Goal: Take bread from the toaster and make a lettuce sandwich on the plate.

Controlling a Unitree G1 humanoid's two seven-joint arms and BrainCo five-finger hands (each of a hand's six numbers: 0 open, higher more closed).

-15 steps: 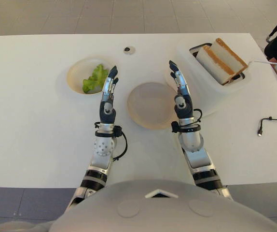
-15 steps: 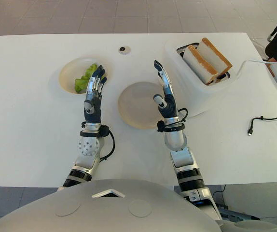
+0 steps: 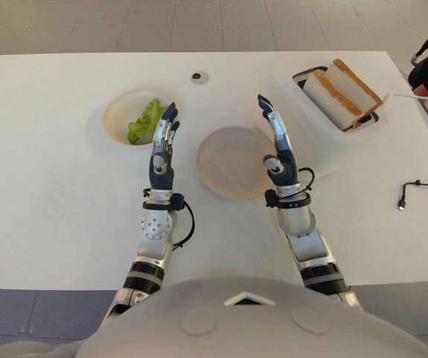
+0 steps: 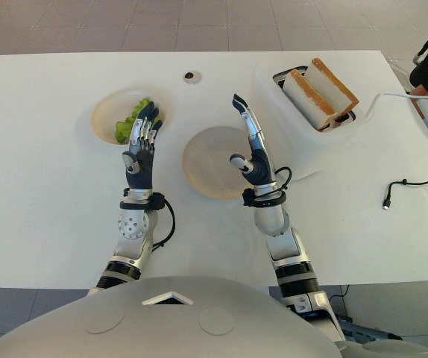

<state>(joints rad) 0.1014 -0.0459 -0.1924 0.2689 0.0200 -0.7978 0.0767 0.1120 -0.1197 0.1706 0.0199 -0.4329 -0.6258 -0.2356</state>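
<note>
left hand (image 3: pixel 162 149) fingers straight, empty, edged toward lettuce (image 3: pixel 147 121) | right hand (image 3: pixel 279 153) spread, empty, rotated beside plate (image 3: pixel 233 179) mid-tabletop | bread (image 3: pixel 342 91) in toaster (image 3: pixel 315 130), far right corner | reach pending

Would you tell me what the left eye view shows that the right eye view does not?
Left eye view: the green lettuce leaf in the cream round bowl is seen nearly whole, beside the fingertips of the left hand. Right eye view: that hand's fingers cover the leaf's right side, and the right hand overlaps more of the beige round plate. Both: two toast slices standing in the white toaster, the bare plate between two open hands, a black cable to the right.
</note>
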